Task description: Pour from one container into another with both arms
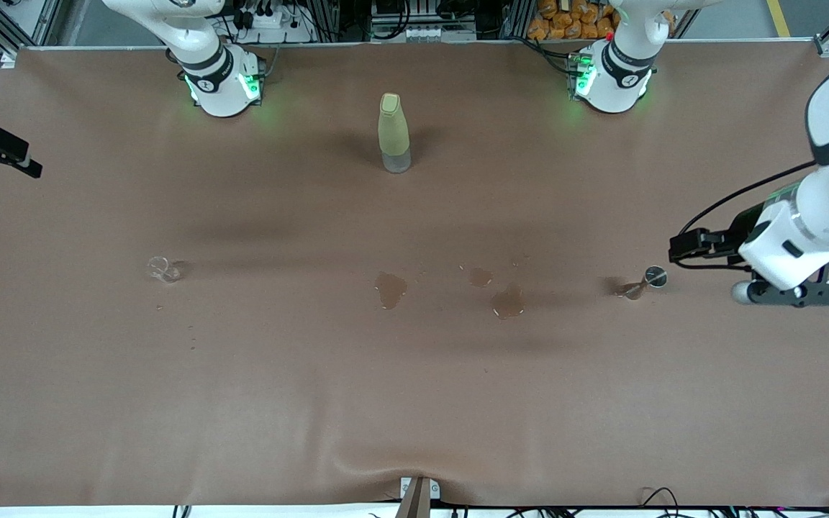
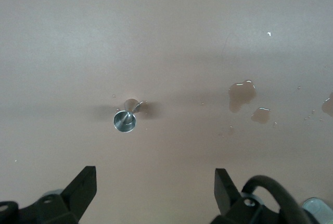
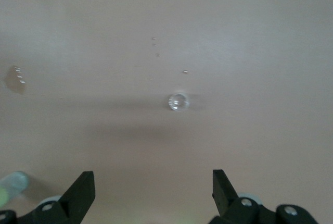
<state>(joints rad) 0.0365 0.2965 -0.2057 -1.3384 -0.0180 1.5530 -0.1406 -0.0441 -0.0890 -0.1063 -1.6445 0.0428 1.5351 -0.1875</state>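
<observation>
At the right arm's end of the table we find the right gripper (image 3: 153,182), barely poking into the front view at the table's edge; in its own wrist view the two black fingers (image 3: 83,187) stand wide apart with nothing between them. It hangs above bare brown table (image 1: 242,403) with the glass cup (image 1: 160,269) upright on the cloth ahead of it, well clear of the fingers. The cup (so clear that we mostly read it by its rim and glints) shows in the right wrist view (image 3: 178,101) as a small bright ring, with a few tiny droplets (image 3: 155,46) scattered on the cloth near it.

Toward the middle, a tall yellow-green bottle (image 1: 393,133) stands upright, farther from the front camera than everything else on the cloth. Nearer to the camera lie several wet patches: one puddle (image 1: 390,289) and a smaller pair (image 1: 506,301) toward the left arm's end.

Next comes the metal jigger (image 1: 655,276), standing upright with its round silver rim up and a small wet spot (image 1: 630,289) touching its foot. In the left wrist view the jigger (image 2: 125,121) sits ahead of the fingers, apart from them.

The left gripper (image 2: 155,185) hovers at the left arm's end of the table, just beside the jigger, its fingers (image 2: 222,182) spread wide and empty.
</observation>
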